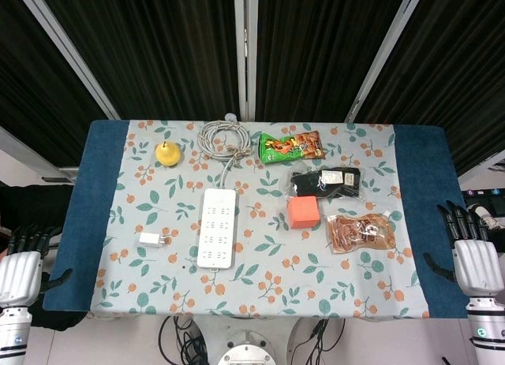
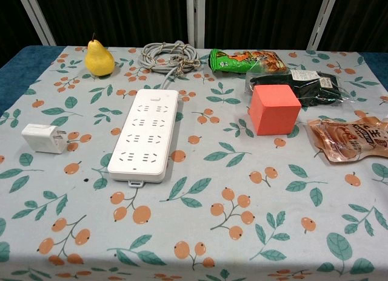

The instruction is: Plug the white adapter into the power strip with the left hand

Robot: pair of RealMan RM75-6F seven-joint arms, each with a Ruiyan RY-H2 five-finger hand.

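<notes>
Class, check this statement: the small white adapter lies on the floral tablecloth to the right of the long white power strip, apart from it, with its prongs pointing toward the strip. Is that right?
Not quite. The small white adapter lies to the left of the long white power strip, not the right. The rest holds: it rests on the floral tablecloth, apart from the strip, prongs toward it. The chest view shows this most clearly.

A matt printed cloth (image 2: 200, 244) with leaves and orange berries covers the tabletop (image 1: 79, 223). The power strip (image 2: 145, 134) and the white adapter (image 2: 42, 138) look like smooth white plastic with a slight sheen. The snack packets, green (image 2: 245, 60), black (image 2: 297, 85) and brown (image 2: 348, 138), are glossy film. The orange cube (image 2: 274, 108) is matt. The pear (image 2: 99, 58) is smooth and waxy.
</notes>
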